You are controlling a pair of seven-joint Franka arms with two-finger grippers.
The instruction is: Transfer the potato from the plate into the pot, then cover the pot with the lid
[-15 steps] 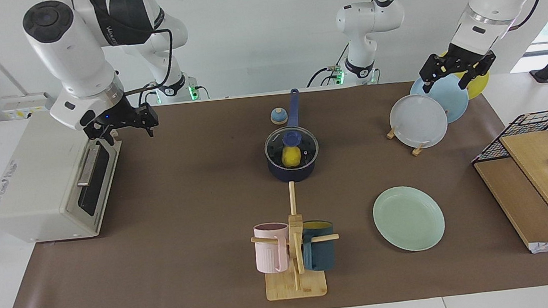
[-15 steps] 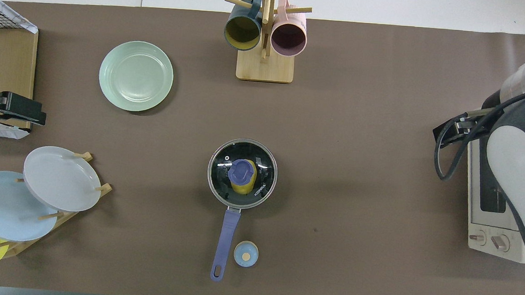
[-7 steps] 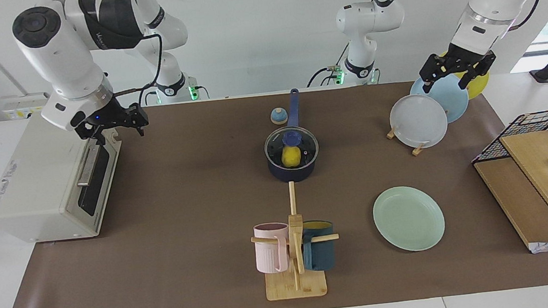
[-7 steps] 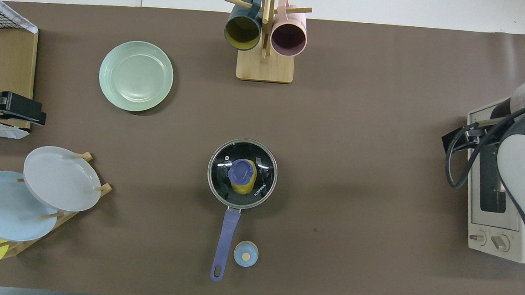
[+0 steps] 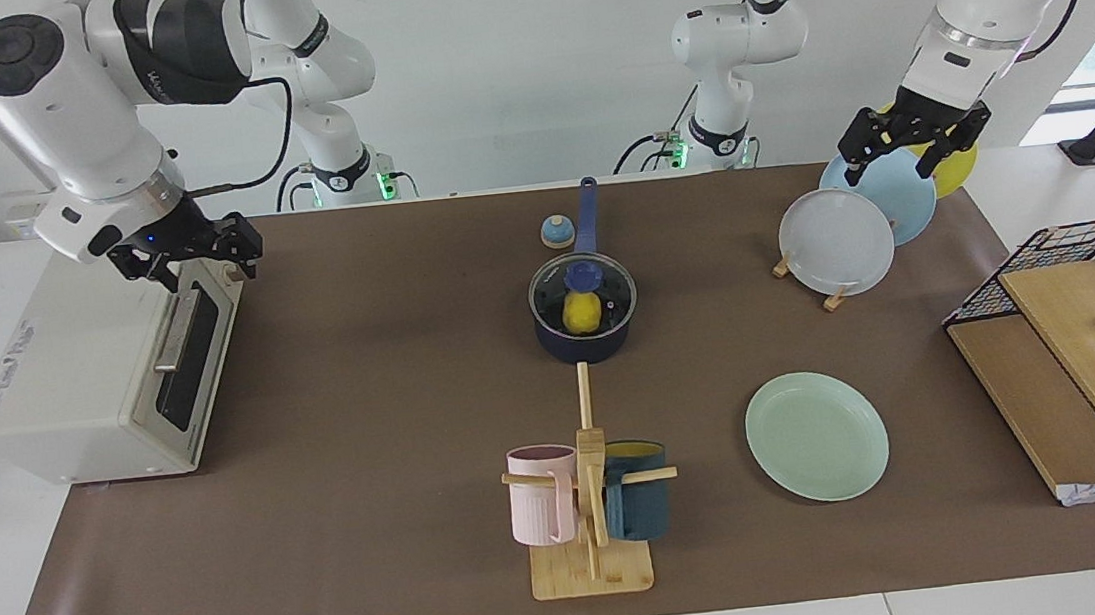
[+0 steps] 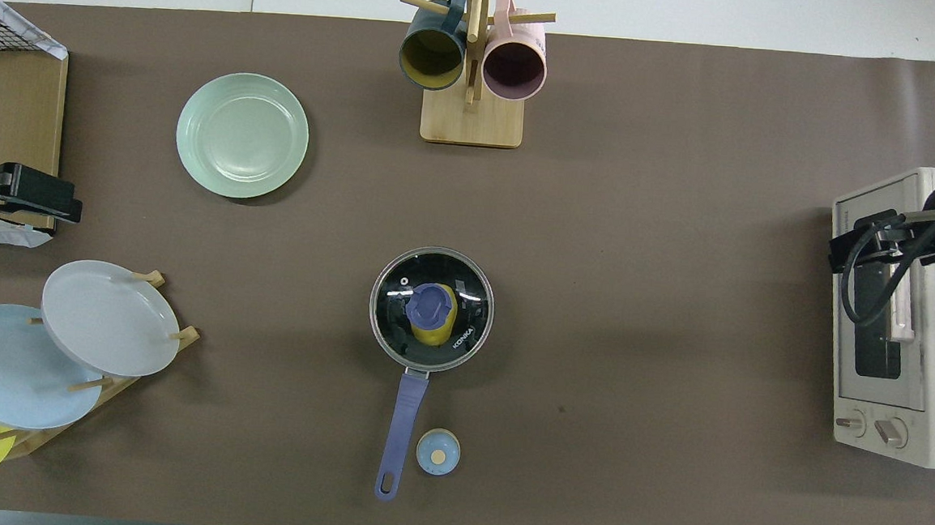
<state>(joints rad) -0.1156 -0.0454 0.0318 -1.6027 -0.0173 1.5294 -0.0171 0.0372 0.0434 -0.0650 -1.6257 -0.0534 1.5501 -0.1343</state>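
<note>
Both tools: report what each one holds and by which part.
Nothing is held. The right tool is open over the toaster oven; the left tool is open beside the plate rack. The lid sits on the pot.

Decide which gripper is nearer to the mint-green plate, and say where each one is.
The left gripper. It hangs beside the rack of standing plates, at the same end of the table as the mint-green plate. The right gripper is over the toaster oven, at the right arm's end.
</note>
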